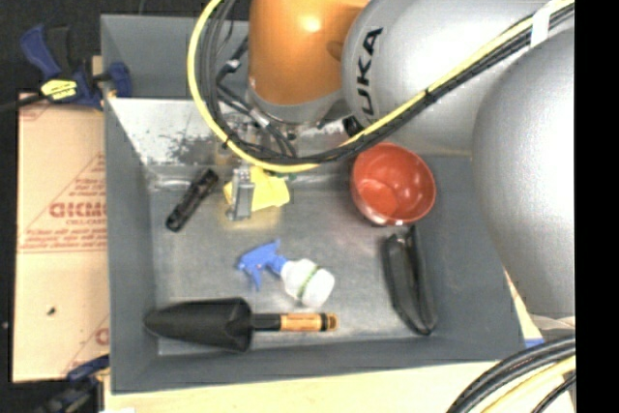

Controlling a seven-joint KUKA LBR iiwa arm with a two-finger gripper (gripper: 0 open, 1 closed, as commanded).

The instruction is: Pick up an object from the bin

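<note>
A: Quick one. Where is the end effector (242,193) sitting?
B: It's hanging low in the bin (338,247), toward the far-left corner, under the orange cover (295,34) on the wrist. It's touching or just over a flat yellow piece (273,195), maybe a sponge. I can't say which.
A: Apart, together, clamped?
B: I cannot tell. The wrist is blocking most of it, so I'm not calling a hold either.
A: Neighbours?
B: A black stick (191,200), marker-like, is lying just beside it toward the left edge. A red bowl (392,184) is sitting near the right edge, well apart. A blue and white spray bottle (287,274) is lying mid-bin, near the yellow piece but not touching it. A black trowel (203,324) with an orange handle is lying along the near edge. A long black thing (406,285) is lying by the near-right corner.
A: Stage?
B: I'm guessing it's lining up on the yellow piece. Nothing is looking raised off the floor.
A: Risks?
B: The piece is looking thin and flat, so a shallow bite is likely sliding off it or pressing into the bin floor instead. If it's soft, it's probably squashing and slipping out on the way up. The black stick is lying close, so a wide approach is risking nudging it or dragging it along. The yellow cable (196,53) looping round the wrist is passing near the far wall, so snagging is a small worry too.
</note>
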